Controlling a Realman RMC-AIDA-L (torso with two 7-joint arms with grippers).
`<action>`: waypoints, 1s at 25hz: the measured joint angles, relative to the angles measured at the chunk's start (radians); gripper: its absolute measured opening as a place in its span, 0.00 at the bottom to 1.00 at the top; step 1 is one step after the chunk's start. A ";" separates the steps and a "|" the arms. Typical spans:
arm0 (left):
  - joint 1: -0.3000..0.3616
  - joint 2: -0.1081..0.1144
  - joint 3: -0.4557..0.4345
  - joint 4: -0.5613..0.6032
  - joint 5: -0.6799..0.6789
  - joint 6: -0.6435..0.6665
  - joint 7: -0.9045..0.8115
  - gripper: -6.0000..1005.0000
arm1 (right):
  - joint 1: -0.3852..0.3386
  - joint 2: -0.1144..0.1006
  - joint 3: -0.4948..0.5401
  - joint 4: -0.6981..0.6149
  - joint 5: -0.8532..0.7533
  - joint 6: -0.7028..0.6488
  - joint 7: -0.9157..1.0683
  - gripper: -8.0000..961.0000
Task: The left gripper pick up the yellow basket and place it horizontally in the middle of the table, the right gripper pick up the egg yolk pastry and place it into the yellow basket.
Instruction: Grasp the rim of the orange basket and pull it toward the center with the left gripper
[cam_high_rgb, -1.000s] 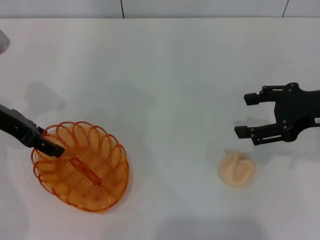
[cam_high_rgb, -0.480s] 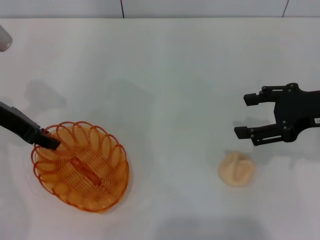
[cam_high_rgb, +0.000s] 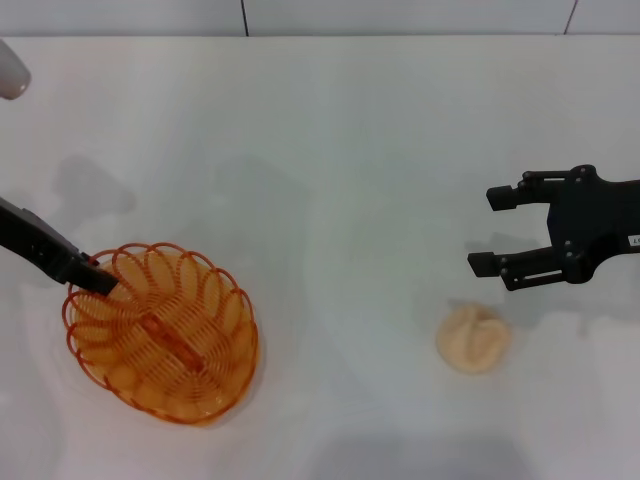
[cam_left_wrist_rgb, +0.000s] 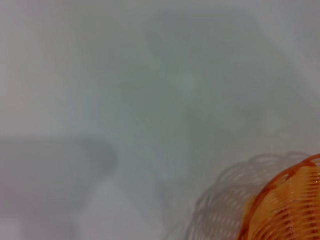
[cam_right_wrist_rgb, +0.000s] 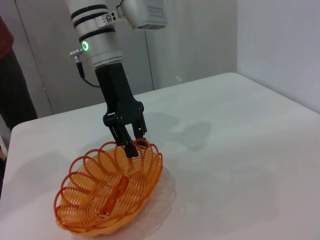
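The yellow basket (cam_high_rgb: 160, 335) sits at the table's (cam_high_rgb: 330, 150) front left, its long axis running diagonally. My left gripper (cam_high_rgb: 103, 284) reaches in from the left and is closing on the basket's far-left rim. The right wrist view shows its fingers (cam_right_wrist_rgb: 133, 148) on either side of that rim, with the basket (cam_right_wrist_rgb: 107, 192) tipped up slightly at that end. A corner of the basket (cam_left_wrist_rgb: 290, 205) shows in the left wrist view. The egg yolk pastry (cam_high_rgb: 473, 339) lies on the table at the front right. My right gripper (cam_high_rgb: 485, 230) hovers open and empty just behind the pastry.
A wall edge (cam_high_rgb: 300, 18) runs behind the table's far edge. A silver-white segment of the left arm (cam_high_rgb: 10, 75) shows at the far left. The middle of the table between basket and pastry is bare white surface.
My left gripper's tip has drawn back from inside the basket to its far-left rim. The basket has barely shifted. The right gripper and the pastry have not moved.
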 joint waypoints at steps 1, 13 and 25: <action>-0.001 0.000 0.000 -0.002 0.000 -0.002 0.000 0.36 | 0.000 0.000 0.000 0.000 0.000 0.000 0.000 0.86; -0.011 -0.007 0.007 -0.010 -0.001 -0.026 0.007 0.18 | 0.000 0.000 0.000 -0.002 0.000 0.000 0.000 0.86; -0.012 -0.008 0.023 -0.015 -0.001 -0.024 0.019 0.16 | 0.000 0.000 0.004 -0.003 0.000 -0.005 0.000 0.86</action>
